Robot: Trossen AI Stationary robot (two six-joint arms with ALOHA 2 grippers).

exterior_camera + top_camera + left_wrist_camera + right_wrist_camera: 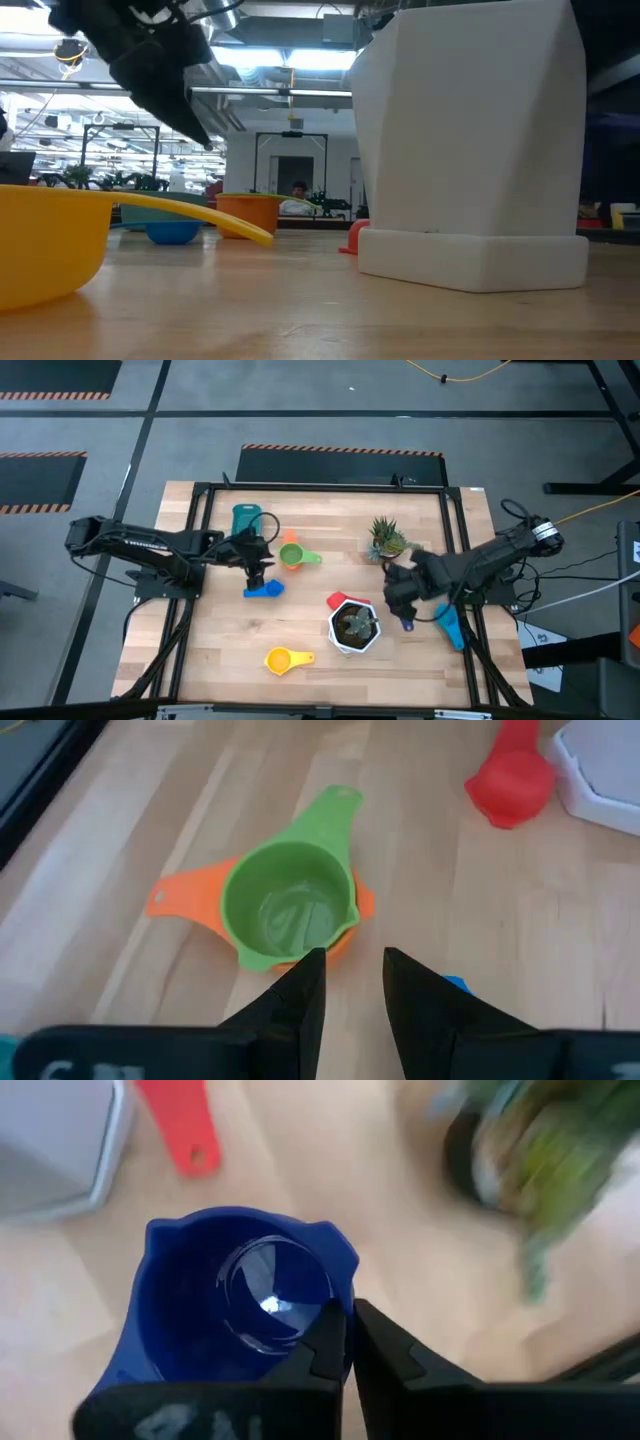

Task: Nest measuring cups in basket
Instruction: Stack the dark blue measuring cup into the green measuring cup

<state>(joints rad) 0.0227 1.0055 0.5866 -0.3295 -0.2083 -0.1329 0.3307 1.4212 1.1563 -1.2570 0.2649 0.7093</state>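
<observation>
The right claw [350,1342] has its fingers pinched on the rim of the dark blue cup [245,1295], whose bowl faces up, so the cup can be carried by its wall without tipping; in the high view this claw [400,598] sits right of centre, between the small green plant [385,540] and the white hexagonal pot [353,626], with the red cup [336,600] lying just left of it against the pot. The left claw [352,982] hovers with its fingers slightly parted and nothing between them, pointed at the green cup [290,910], which is already nested inside the orange cup [185,898], handles splayed apart. From above, that claw [258,560] is left of centre, just left of the stacked pair, with the bright blue cup [264,589] just near of it and the teal basket [245,520] standing just beyond it toward the far left. No cup can be seen in the basket. The yellow cup [283,659] lies alone near the front edge of the worktop [220,650]. A light blue cup lies at the right edge beside the right arm. The nesting looks early: one pair is stacked, and the rest are loose.
</observation>
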